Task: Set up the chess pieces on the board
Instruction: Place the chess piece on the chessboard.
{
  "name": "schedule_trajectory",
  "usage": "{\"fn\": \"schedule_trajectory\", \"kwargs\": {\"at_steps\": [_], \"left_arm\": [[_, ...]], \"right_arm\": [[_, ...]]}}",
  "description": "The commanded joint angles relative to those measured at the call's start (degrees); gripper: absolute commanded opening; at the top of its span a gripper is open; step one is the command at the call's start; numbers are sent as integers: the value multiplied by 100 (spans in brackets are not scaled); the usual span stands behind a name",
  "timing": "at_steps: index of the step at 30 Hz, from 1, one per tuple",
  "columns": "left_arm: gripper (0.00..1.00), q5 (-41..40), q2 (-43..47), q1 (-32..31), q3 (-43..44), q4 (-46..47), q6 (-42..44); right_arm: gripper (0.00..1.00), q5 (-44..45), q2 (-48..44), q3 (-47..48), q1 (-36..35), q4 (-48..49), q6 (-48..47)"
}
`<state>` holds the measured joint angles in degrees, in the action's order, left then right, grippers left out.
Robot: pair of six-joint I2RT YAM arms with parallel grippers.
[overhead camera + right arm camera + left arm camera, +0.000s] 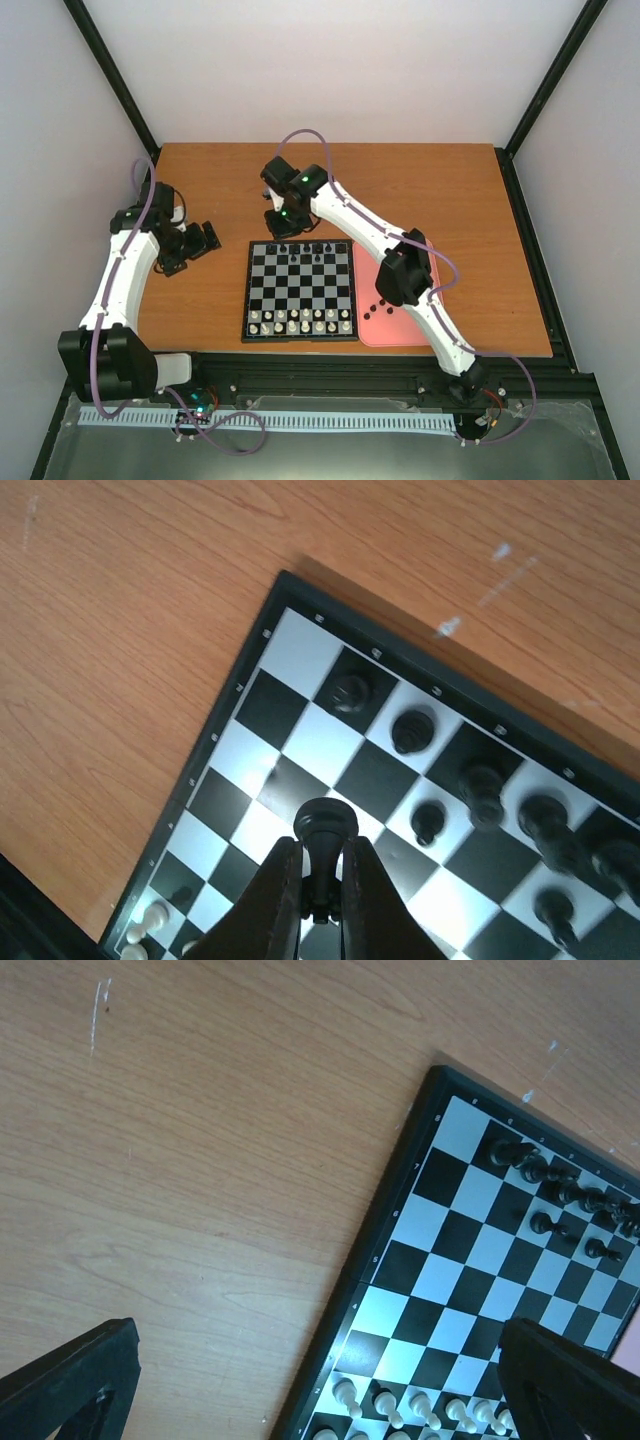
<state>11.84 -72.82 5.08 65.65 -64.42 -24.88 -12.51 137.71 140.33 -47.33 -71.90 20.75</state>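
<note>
Right gripper (322, 858) fingers fill the bottom of the right wrist view, pinched tight on the stem of a black pawn (325, 825) whose wide round base points out beyond them. Under it lies the far-left corner of the board (322, 742). Other black pieces (412, 732) stand along the far row, though the corner square is bare, and two pawns stand in the row before it. Whether the held pawn's foot touches a square I cannot tell.

Left wrist view: the left gripper (320, 1390) is spread wide with nothing between its fingers, looking down on bare table (180, 1160) just beside the board's left edge. White pieces (400, 1405) line the near side.

From the top camera, the right arm reaches across to the board's far-left corner, while the left gripper hangs well apart from the board on its left. White pieces fill the two near rows, and the far rows are only partly filled. A few black pieces lie on the pink tray (400, 335) just right of the board.

By my reading, the step in hand is placing this pawn — one of several black men yet to go. The next move calls for a straight descent onto an empty second-row square, left of the pawns there, and a gentle release that clears the neighbours — then a return to the tray.
</note>
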Motion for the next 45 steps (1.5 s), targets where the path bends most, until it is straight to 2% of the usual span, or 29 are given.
{"fn": "schedule_trajectory", "kwargs": {"at_steps": [1, 6, 14, 21, 25, 31, 45], "left_arm": [[100, -5, 160, 15, -160, 45, -221], [100, -39, 159, 19, -347, 109, -207], [100, -103, 125, 19, -342, 126, -105], [100, -20, -21, 19, -301, 189, -36], [100, -14, -95, 19, -281, 220, 12], [100, 63, -145, 19, -315, 271, 45], [100, 124, -240, 19, -263, 290, 92]], "right_arm": [[3, -160, 333, 426, -147, 329, -226], [3, -171, 508, 595, -162, 602, -204], [3, -80, 321, 529, -233, 162, -277], [3, 252, -130, -292, -642, -441, -312], [3, 486, -120, -426, -851, -726, -349], [3, 604, -81, -735, -931, -597, -246], [4, 766, 288, -798, -925, -489, -161]]}}
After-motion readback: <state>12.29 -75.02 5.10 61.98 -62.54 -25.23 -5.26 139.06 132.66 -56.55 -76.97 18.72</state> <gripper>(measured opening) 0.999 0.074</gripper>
